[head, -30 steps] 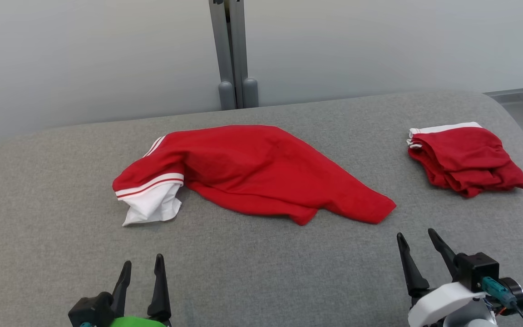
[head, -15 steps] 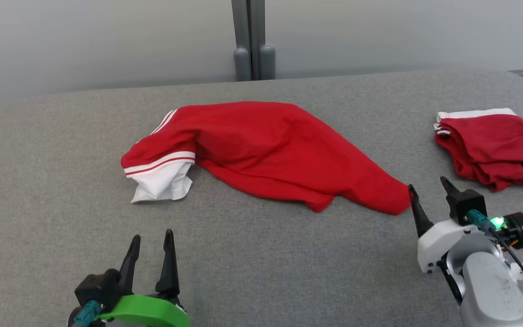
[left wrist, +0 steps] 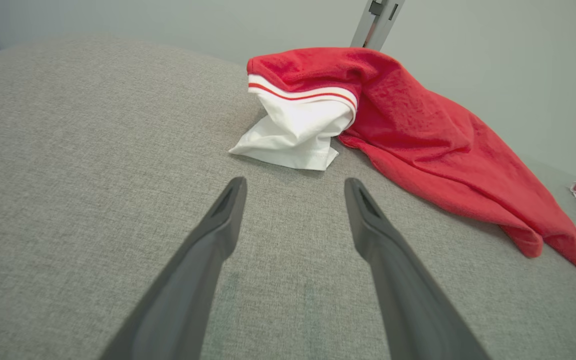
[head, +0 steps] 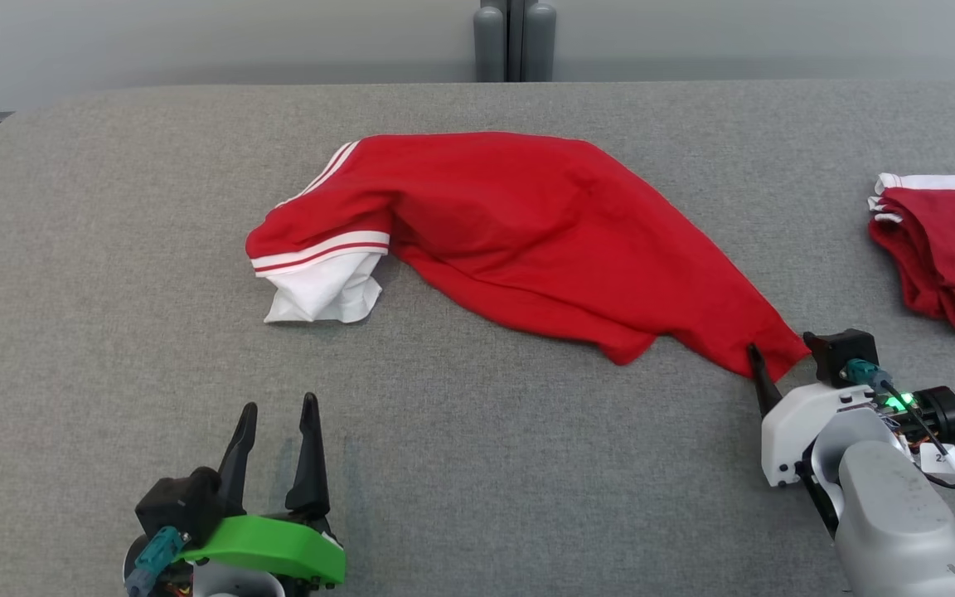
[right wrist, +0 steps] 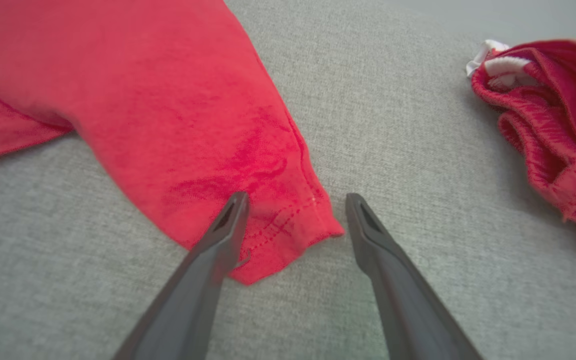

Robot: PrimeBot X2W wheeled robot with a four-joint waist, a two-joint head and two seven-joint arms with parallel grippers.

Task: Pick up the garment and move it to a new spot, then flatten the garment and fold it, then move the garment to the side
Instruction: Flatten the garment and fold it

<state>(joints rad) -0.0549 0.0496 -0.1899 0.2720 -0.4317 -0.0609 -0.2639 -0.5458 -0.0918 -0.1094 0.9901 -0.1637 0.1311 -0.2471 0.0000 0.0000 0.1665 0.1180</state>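
Note:
A red garment (head: 527, 232) with white-striped trim and a white inner piece lies crumpled across the middle of the grey table (head: 113, 249). Its near right corner (right wrist: 288, 225) reaches down between the open fingers of my right gripper (head: 780, 356), which hovers at that hem with the jaws spread on either side. My left gripper (head: 274, 414) stands open at the lower left, well short of the white end (left wrist: 293, 140), with nothing between its fingers.
A second red garment (head: 950, 249), bunched up with white trim, lies at the table's right edge, also seen as a red garment (right wrist: 553, 125) right of my right fingers. A grey post (head: 515, 37) stands behind the table.
The head camera tilted down and turned. My right gripper advanced up to the red garment's near right corner, its fingers now straddling the hem. The left gripper moved only a little.

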